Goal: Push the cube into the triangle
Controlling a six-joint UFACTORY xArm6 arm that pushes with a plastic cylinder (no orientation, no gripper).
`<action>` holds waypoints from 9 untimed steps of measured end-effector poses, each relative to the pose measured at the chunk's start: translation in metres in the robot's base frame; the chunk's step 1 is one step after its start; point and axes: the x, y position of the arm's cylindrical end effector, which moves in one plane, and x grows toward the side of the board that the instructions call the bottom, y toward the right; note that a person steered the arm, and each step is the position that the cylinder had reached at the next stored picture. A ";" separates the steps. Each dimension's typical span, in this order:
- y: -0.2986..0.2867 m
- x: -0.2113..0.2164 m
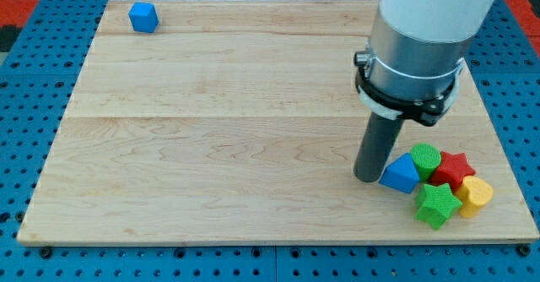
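Note:
A blue cube (143, 17) sits near the board's top left corner, far from everything else. A blue triangle block (400, 174) lies at the lower right, at the left end of a cluster of blocks. My tip (368, 179) rests on the board just left of the blue triangle, touching or nearly touching its left side. The rod hangs from a grey and white arm housing (412, 54) that covers the upper right of the view.
The cluster at the lower right holds a green round block (425, 157), a red star (455, 169), a yellow block (475, 193) and a green star (436, 205). The wooden board (211, 147) lies on a blue pegboard; its bottom edge is close below the cluster.

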 end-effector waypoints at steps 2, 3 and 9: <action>-0.116 -0.023; -0.167 -0.055; -0.369 -0.271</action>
